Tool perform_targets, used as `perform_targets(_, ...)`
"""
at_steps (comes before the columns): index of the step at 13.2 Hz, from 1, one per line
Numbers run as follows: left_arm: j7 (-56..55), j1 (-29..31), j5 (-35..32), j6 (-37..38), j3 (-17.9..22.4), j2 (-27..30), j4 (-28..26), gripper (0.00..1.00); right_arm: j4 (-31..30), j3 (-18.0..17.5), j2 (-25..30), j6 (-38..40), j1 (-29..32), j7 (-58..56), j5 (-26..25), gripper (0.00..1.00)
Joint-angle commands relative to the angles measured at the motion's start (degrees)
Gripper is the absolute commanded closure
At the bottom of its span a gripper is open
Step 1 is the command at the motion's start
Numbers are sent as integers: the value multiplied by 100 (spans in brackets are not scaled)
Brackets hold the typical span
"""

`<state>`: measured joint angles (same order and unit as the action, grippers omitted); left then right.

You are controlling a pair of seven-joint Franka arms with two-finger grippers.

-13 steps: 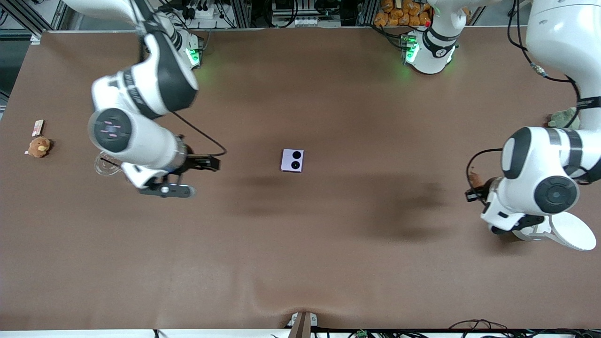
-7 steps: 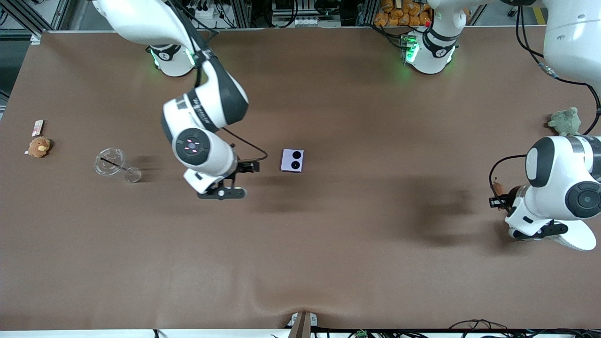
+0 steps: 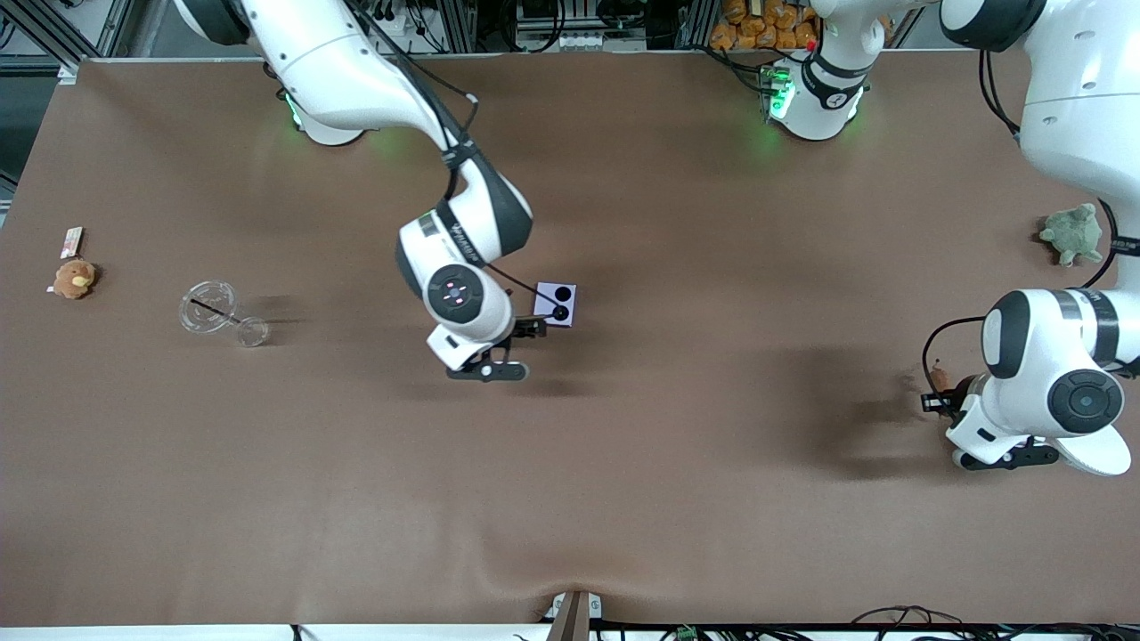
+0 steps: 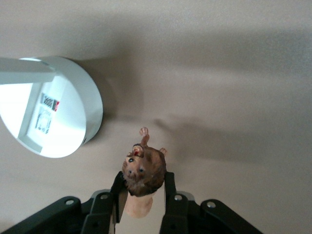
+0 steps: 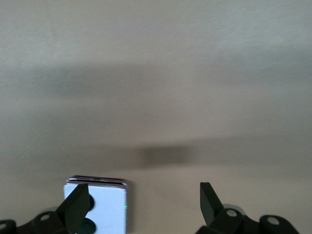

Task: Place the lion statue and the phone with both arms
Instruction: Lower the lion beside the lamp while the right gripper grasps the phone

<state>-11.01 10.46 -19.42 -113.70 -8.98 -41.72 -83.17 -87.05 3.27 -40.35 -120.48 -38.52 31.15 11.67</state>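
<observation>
The phone, a flat pale lavender square with two black circles, lies on the brown table near its middle. My right gripper hangs low right beside it, open and empty. In the right wrist view the phone sits under one finger, and the gripper has a wide gap. My left gripper is at the left arm's end of the table, shut on the lion statue. In the left wrist view the lion statue is pinched between the fingers, with the gripper some way above the table.
A round white lidded container sits next to the left gripper and also shows in the left wrist view. A green plush lies near it. At the right arm's end are a tan plush, a small card and a clear glass piece.
My right arm has swung from the right arm's end of the table to the phone. My left gripper has shifted with the lion statue toward the white container.
</observation>
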Motion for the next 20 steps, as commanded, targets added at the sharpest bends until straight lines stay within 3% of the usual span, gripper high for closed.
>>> perform_targets(1,90,9,-150,-388,72,-239,161,100,-30,60,-78,-72,-190,102,90,0)
perform_targets(4,90,9,-150,-521,81,-310,161,100,-179,60,-113,-150,-358,128,99,0)
perform_targets(5,90,9,-150,-521,72,-310,152,91,-232,51,-122,-281,-375,137,99,0)
perform_targets(6,99,9,-141,-521,72,-310,152,18,-320,16,-122,-387,-419,146,99,0)
perform_targets(7,116,0,-149,-547,72,-336,143,0,-338,7,-139,-458,-446,146,99,0)
perform_targets(11,134,-26,-176,-556,54,-135,152,0,-338,-159,-323,-818,-499,505,107,0)
perform_targets(20,37,-53,-79,128,-490,1227,99,0,-479,-195,-403,-1100,-630,840,107,0)
